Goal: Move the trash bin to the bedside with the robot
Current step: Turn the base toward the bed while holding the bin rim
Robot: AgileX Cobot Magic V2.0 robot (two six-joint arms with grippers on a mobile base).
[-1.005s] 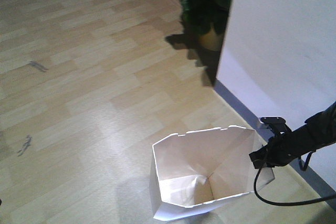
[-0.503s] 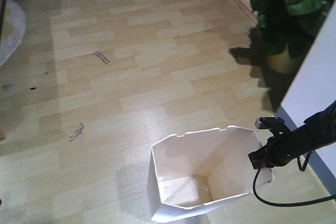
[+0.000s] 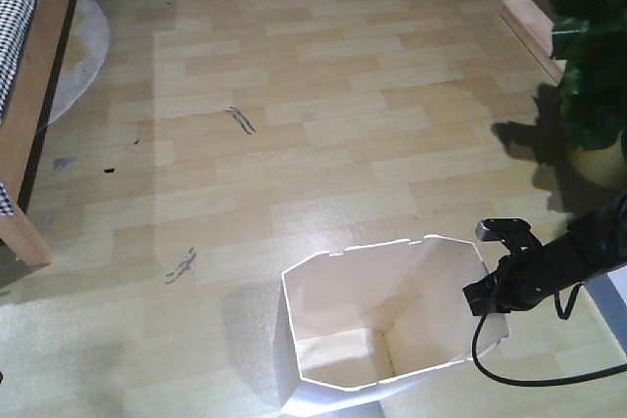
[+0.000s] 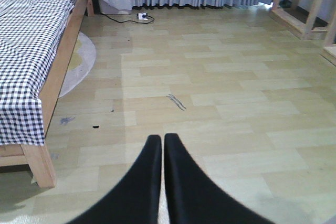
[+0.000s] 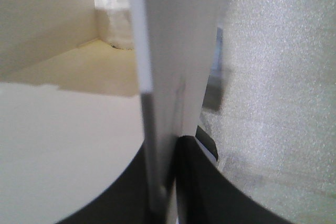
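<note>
Right fingers (image 5: 195, 182) clamped on wall of white angular thin-walled plastic trash bin (image 3: 431, 301), on floor (image 3: 294, 95), well apart from light-brown wooden bed frame (image 3: 24, 144). Left fingers (image 4: 142, 182) together, empty. Drag slowly; thin wall may flex.

My right arm (image 3: 580, 254) comes in from the right edge of the front view, forearm slanting down and left, a black cable (image 3: 500, 371) looping under it and a grey-tipped part (image 3: 505, 229) sticking up at the wrist. My right gripper (image 5: 168, 184) is clamped on the thin wall of the trash bin (image 5: 176, 51), one black finger each side. My left gripper (image 4: 161, 139) points forward and slightly down, fingers pressed together with only a thin seam between them.
</note>
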